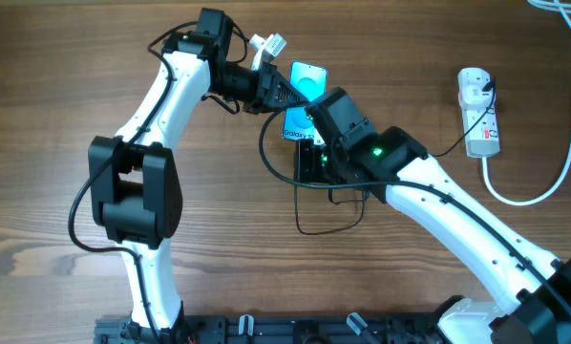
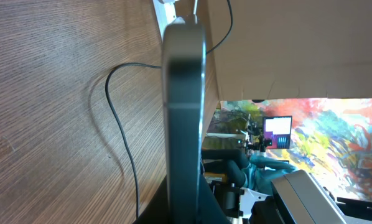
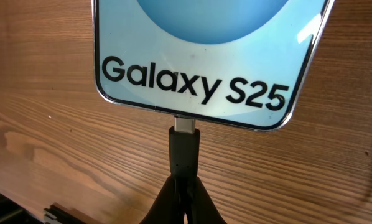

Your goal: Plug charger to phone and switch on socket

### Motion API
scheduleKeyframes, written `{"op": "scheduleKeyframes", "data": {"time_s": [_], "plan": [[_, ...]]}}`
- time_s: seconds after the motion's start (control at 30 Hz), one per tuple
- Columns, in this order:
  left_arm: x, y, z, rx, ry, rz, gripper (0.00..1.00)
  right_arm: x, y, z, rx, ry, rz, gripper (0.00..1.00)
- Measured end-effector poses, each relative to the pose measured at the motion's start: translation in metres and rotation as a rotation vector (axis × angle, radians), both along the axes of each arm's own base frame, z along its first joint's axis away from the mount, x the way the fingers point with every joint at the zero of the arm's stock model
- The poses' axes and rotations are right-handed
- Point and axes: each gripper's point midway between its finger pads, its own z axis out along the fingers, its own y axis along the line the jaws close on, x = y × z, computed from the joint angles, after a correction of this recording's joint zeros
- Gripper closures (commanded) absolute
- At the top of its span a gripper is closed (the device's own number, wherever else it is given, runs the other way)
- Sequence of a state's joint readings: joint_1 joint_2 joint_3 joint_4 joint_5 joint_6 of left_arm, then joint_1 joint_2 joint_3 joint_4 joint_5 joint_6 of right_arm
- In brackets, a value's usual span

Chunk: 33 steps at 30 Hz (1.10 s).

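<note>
The phone [image 1: 306, 88] shows a teal-blue screen and is held up above the table's middle back. In the right wrist view [image 3: 204, 56] it reads "Galaxy S25". My left gripper [image 1: 278, 91] is shut on the phone's side; in the left wrist view the phone [image 2: 185, 112] stands edge-on between the jaws [image 2: 192, 214]. My right gripper [image 1: 316, 145] is shut on the charger's dark plug [image 3: 185, 149], whose metal tip meets the port in the phone's lower edge. The thin black cable [image 1: 316, 227] loops in front. The white socket [image 1: 480, 113] lies at the far right with a black plug in it.
A thicker white cable [image 1: 543, 186] curves from the socket toward the right edge. A small white part [image 1: 271, 45] sits beside my left wrist. The black cable [image 2: 120, 143] trails over the wood in front and to the right of the phone.
</note>
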<state>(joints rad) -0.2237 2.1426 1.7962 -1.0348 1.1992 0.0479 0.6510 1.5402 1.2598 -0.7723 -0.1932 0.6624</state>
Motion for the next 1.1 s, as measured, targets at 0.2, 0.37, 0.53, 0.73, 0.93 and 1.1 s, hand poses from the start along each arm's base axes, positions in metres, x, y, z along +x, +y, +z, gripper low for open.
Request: {"op": "scheduleKeyframes", "data": {"time_s": [0.2,0.37,0.53,0.73,0.93,1.1], "plan": [[-0.0002,-0.0004,0.0010,-0.006,0.000,-0.001,0.96,0.0000,0.0000,0.0000,0.000,0.000,0.000,0.96],[-0.0007,-0.0007,0.0022,-0.017,-0.018,-0.011,0.96,0.0000,0.0000,0.0000,0.002,0.003,-0.006,0.96],[-0.0001,-0.0009,0.0025,-0.019,-0.026,-0.012,0.96,0.0016,-0.0042,0.0001,0.020,0.026,-0.016,0.96],[-0.0002,-0.0009,0.0025,-0.019,-0.025,-0.012,0.96,0.0008,-0.0030,0.0008,0.031,0.033,-0.010,0.96],[-0.0009,-0.0009,0.0028,-0.021,-0.019,-0.013,0.96,-0.0008,-0.0030,0.0010,0.040,0.040,0.009,0.96],[-0.0013,-0.0008,0.0028,-0.020,-0.017,-0.013,0.96,-0.0014,-0.0024,0.0014,0.046,0.045,0.012,0.96]]}}
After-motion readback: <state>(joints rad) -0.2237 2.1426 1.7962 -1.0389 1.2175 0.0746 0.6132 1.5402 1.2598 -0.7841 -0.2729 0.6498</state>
